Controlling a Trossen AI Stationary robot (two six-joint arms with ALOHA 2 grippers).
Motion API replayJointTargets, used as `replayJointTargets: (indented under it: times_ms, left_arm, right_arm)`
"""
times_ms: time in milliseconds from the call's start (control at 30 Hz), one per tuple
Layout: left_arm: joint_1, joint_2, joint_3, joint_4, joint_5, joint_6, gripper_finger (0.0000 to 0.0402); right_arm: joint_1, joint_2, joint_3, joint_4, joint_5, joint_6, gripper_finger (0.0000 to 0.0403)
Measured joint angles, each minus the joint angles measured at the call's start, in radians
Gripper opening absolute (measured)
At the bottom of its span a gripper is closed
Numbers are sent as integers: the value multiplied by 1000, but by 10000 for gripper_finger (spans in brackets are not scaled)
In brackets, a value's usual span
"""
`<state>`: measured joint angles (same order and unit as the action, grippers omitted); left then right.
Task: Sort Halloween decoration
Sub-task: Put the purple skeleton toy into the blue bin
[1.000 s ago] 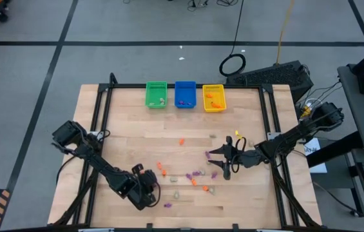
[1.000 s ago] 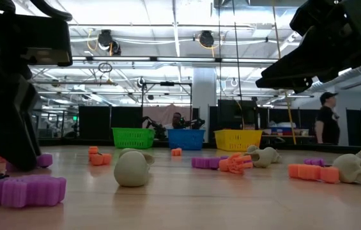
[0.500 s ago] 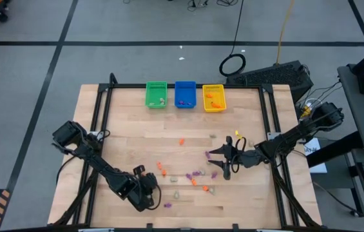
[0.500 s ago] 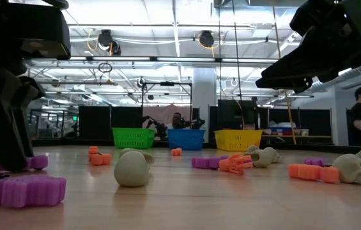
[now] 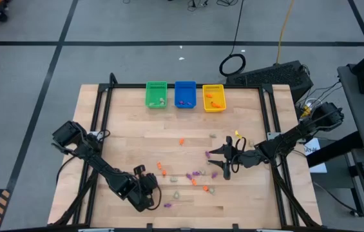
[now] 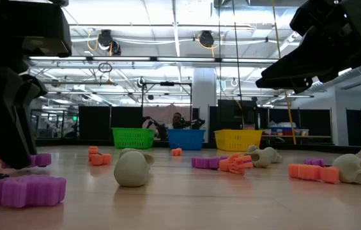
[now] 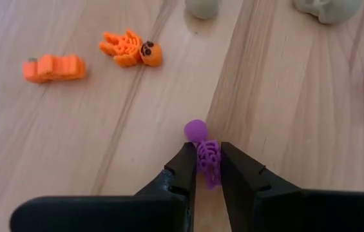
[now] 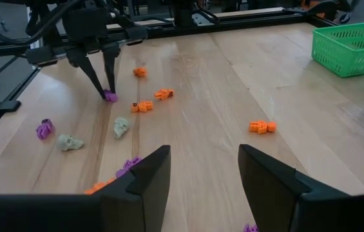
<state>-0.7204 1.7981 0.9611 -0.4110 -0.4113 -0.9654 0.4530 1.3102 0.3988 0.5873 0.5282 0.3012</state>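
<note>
Purple is what your left gripper (image 7: 207, 169) has just caught: a second ago its fingers stood wider around the tiny purple skeleton (image 7: 205, 152), and now they have clenched on its body, the head poking out past the tips, with the trinket still down on the wood table (image 5: 130, 145). You can see it from the right wrist view too, the left gripper (image 8: 107, 90) pinching the purple skeleton (image 8: 110, 96) at the table's far left part, well apart from the bins. That means the pick is made and, in my judgement, your next move is a lift and a carry to the blue bin (image 5: 185, 95), where purple bits already lie, between the green bin (image 5: 156, 95) and the yellow bin (image 5: 213, 98). Just beside the grip lie an orange skeleton (image 7: 132, 49) and an orange piece (image 7: 53, 67), so rise straight. Further right, your right gripper (image 5: 222, 160) hangs released over the scattered trinkets, holding nothing, unmoved over the last second.
</note>
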Motion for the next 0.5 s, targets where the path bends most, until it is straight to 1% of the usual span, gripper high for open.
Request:
replayJointTargets:
  times_ms: [100,233,367,500]
  left_arm:
    - [2,0,10,-2,-16,20,51]
    - [12,0,41,-3,-57,95,51]
    - [29,0,97,1,-145,218,51]
    - [42,-1,144,2,-259,400,51]
  right_arm:
    - [0,0,0,0,0,0,169]
    - [0,0,0,0,0,0,169]
    - [0,0,0,0,0,0,169]
    - [0,0,0,0,0,0,169]
